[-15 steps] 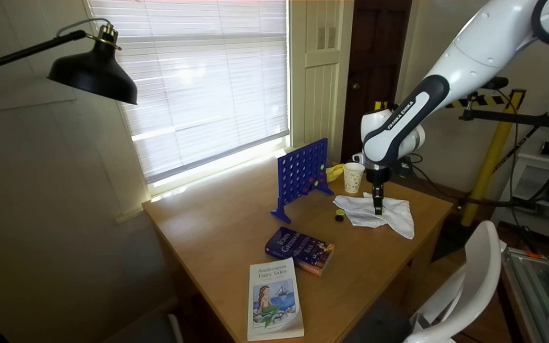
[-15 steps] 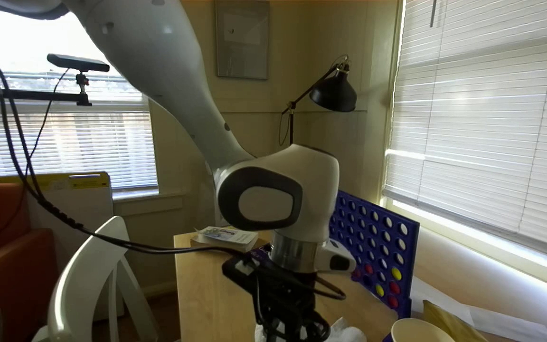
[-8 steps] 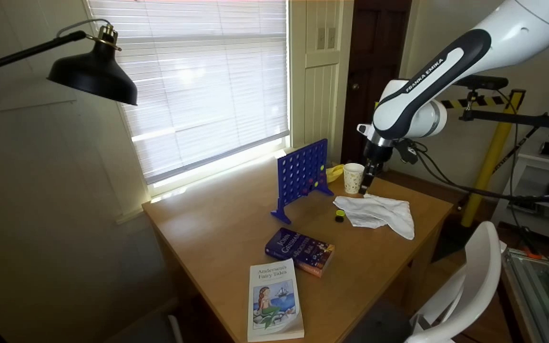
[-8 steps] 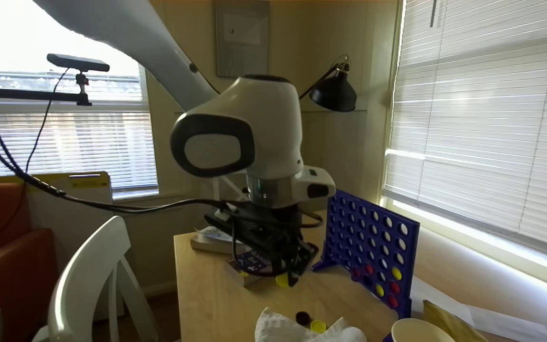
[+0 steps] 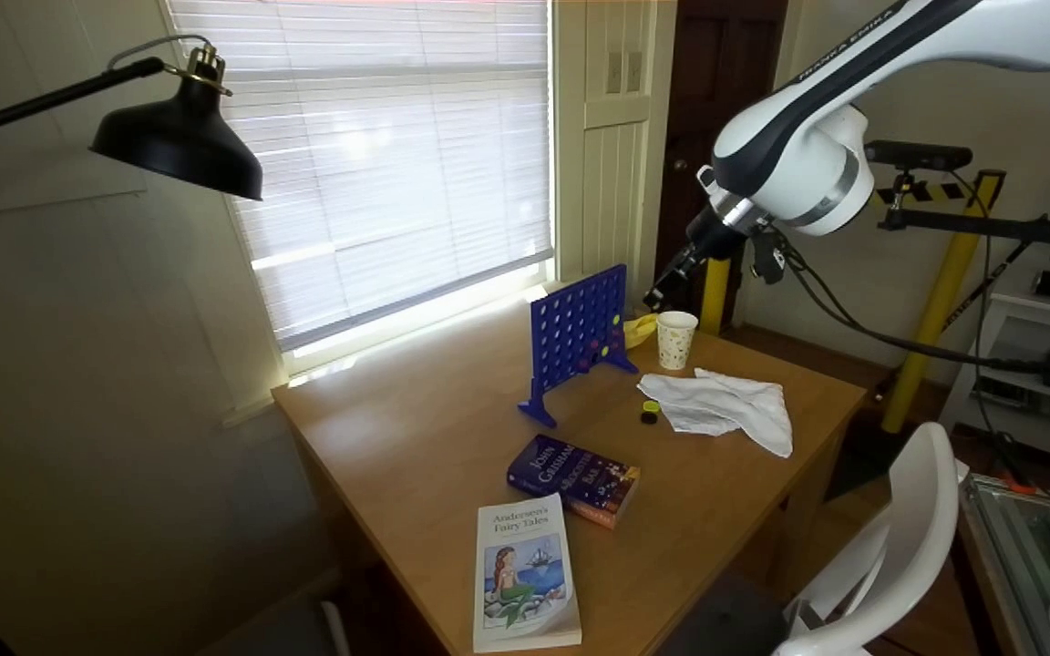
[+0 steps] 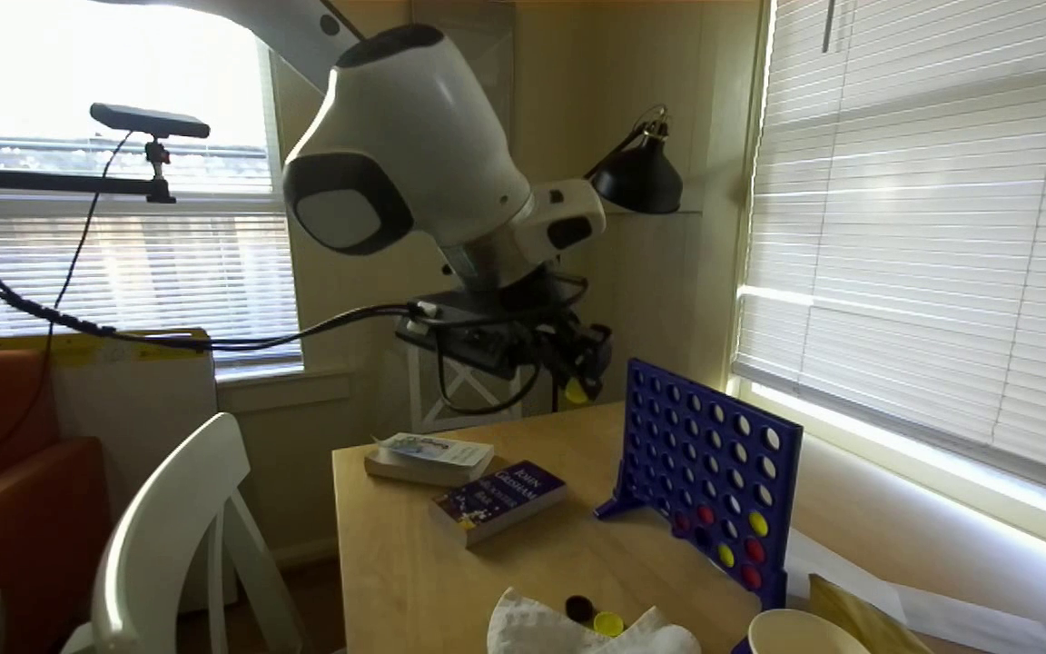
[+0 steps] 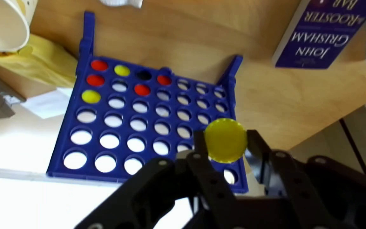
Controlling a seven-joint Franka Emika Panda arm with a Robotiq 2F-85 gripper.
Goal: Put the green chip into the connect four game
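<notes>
Wrist view: the gripper [image 7: 225,142] pinches the yellow-green chip [image 7: 226,139] at opposite edges; beyond it, the connect four game [image 7: 150,118] shows red and yellow discs [image 7: 142,90] in some holes. In an exterior view, the connect four game stands upright on the tabletop [image 5: 434,410] near a patterned cup [image 5: 676,342]; two loose chips [image 5: 650,417] lie just beside a white cloth [image 5: 716,405]. In an exterior view, yellow-green chip held above the tabletop, apart from the connect four game; purple book [image 6: 500,501] lies flat.
</notes>
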